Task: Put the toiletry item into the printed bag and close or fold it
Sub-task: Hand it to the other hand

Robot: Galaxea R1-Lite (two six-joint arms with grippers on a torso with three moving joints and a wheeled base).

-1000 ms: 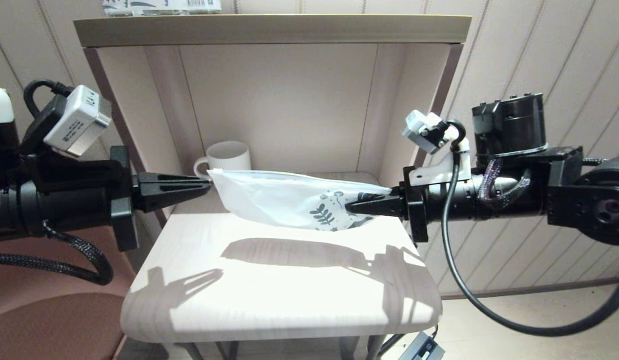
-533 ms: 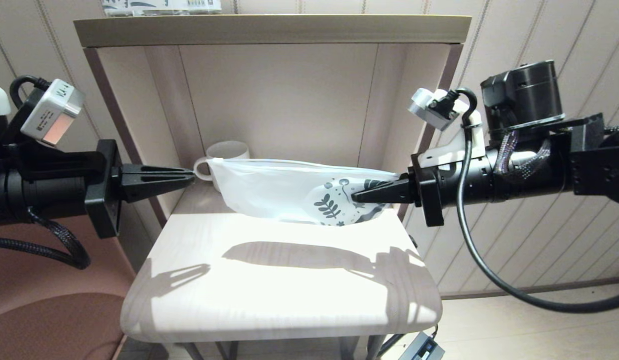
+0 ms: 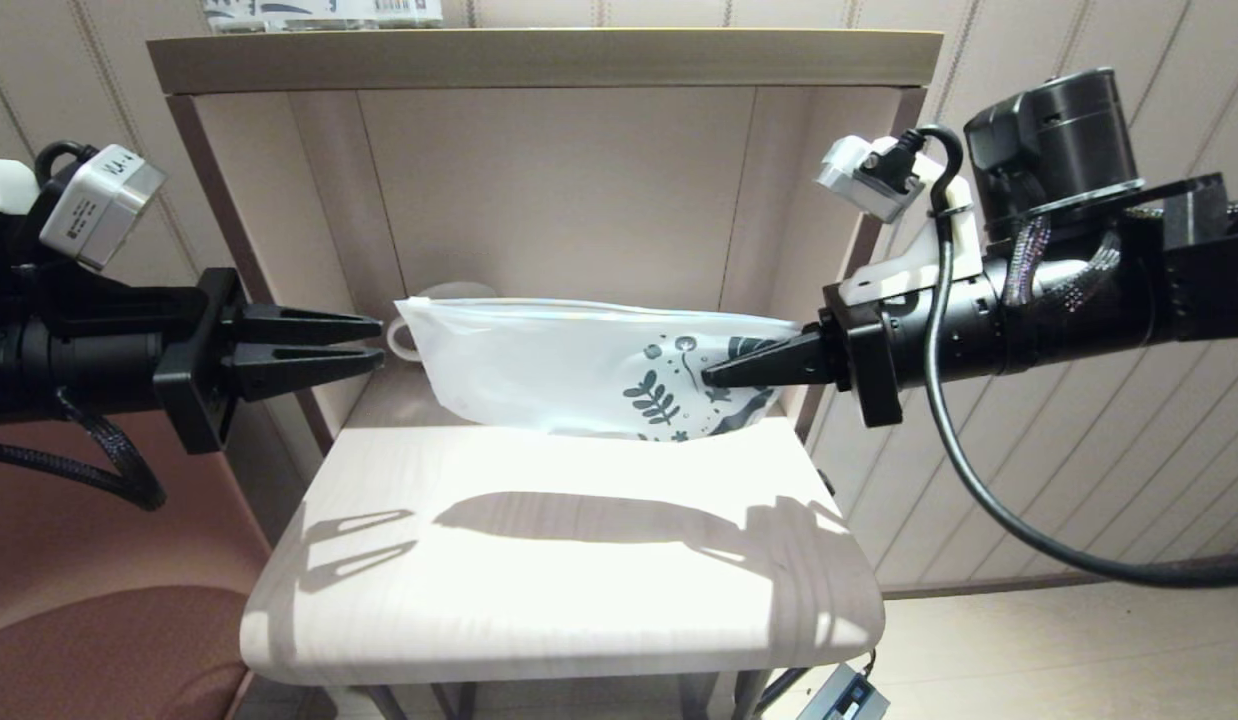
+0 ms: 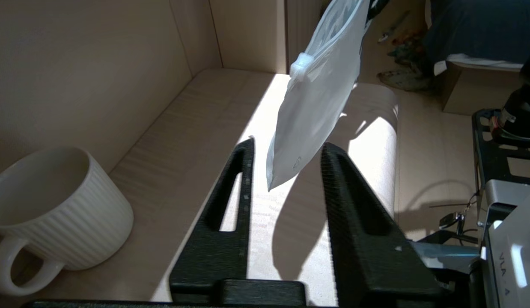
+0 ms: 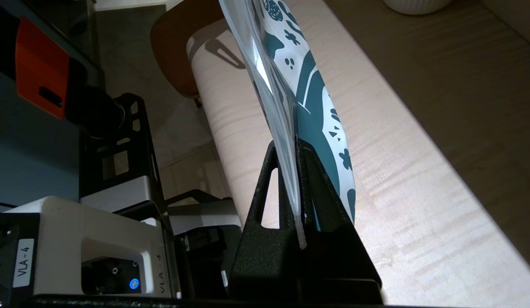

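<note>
The printed bag (image 3: 569, 365) hangs level above the table, white with dark leaf print at its right end. My right gripper (image 3: 707, 377) is shut on that printed end; in the right wrist view the bag (image 5: 310, 85) runs up from between the pressed fingers (image 5: 265, 179). My left gripper (image 3: 382, 342) is open just left of the bag's plain end. In the left wrist view the bag's corner (image 4: 290, 158) hangs between the spread fingers (image 4: 243, 171), touching neither. The toiletry item does not show in any view.
A white ribbed mug (image 4: 55, 205) stands at the back left of the cubby, mostly hidden behind the bag in the head view. The pale wooden table (image 3: 559, 580) lies below, boxed in by side walls (image 3: 829, 250). A printed package (image 3: 319, 12) lies on the top shelf.
My left gripper has opened and drawn back to the left. My right gripper has lifted the bag higher.
</note>
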